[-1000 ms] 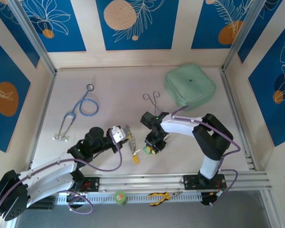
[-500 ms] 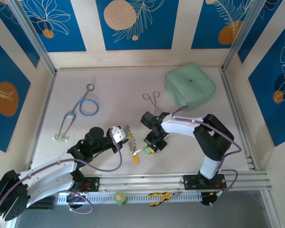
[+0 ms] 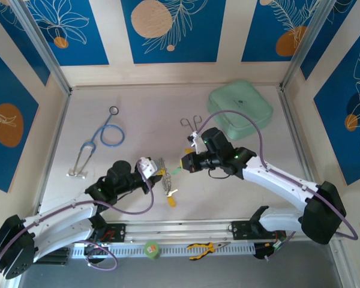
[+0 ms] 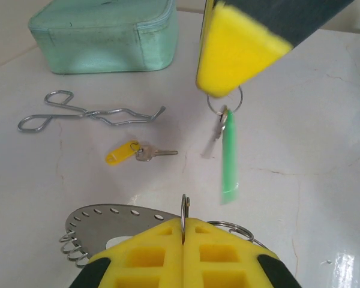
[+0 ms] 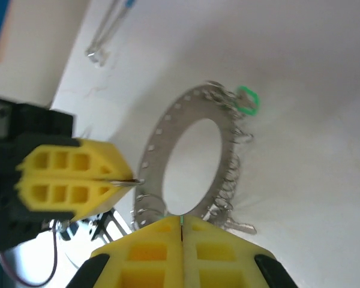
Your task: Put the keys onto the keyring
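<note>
R gripper (image 3: 186, 162) just clamped shut on the green key (image 4: 228, 156) and lifted it; it now dangles just right of the keyring (image 5: 162, 138), which L gripper (image 4: 183, 231) pinches shut. Threading's next imo. Yellow key (image 3: 171, 198) waits on the table, by the forceps.

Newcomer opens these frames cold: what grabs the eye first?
Mid-table, the two yellow-padded pincers meet: the left pincer is clamped on the rim of the big silver keyring, and the right pincer dangles a green-tagged key close beside it. Next come the mint-green case at the far right and the blue stethoscope at the far left.
</note>
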Robot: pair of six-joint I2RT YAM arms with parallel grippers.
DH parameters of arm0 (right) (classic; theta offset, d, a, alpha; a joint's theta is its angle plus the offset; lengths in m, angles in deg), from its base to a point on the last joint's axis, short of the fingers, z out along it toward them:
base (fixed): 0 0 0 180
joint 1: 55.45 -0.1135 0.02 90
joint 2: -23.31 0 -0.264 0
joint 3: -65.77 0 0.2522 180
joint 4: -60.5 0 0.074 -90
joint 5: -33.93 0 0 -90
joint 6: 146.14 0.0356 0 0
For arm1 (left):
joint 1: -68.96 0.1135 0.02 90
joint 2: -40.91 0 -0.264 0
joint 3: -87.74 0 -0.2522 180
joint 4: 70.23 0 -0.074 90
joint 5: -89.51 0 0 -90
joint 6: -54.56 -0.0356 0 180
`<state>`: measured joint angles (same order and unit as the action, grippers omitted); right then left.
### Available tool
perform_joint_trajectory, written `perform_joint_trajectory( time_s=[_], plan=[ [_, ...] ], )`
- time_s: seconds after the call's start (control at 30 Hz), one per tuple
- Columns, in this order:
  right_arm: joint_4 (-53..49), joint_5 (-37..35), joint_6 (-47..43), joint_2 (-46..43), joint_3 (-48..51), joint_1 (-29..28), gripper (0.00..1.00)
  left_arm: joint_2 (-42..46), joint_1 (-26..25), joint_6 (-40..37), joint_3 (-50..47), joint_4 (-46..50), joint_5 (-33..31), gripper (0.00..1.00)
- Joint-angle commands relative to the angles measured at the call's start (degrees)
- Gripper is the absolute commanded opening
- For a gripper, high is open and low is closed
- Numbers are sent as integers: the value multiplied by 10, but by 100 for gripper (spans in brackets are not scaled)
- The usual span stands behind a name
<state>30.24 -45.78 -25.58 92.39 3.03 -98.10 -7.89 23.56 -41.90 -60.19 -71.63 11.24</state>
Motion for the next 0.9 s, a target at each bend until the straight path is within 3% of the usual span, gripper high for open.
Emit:
perform_joint_trajectory(
  time_s=[0.0,0.3,0.87],
  plan=[
    [42,121,-140,-20,12,16,0,11,-6,38,19,11,18,0],
    [2,177,-202,10,-25,11,0,-13,-6,57,26,-1,52,0],
    [-57,51,-260,84,-92,-50,0,-31,-6,72,43,21,73,0]
  ],
)
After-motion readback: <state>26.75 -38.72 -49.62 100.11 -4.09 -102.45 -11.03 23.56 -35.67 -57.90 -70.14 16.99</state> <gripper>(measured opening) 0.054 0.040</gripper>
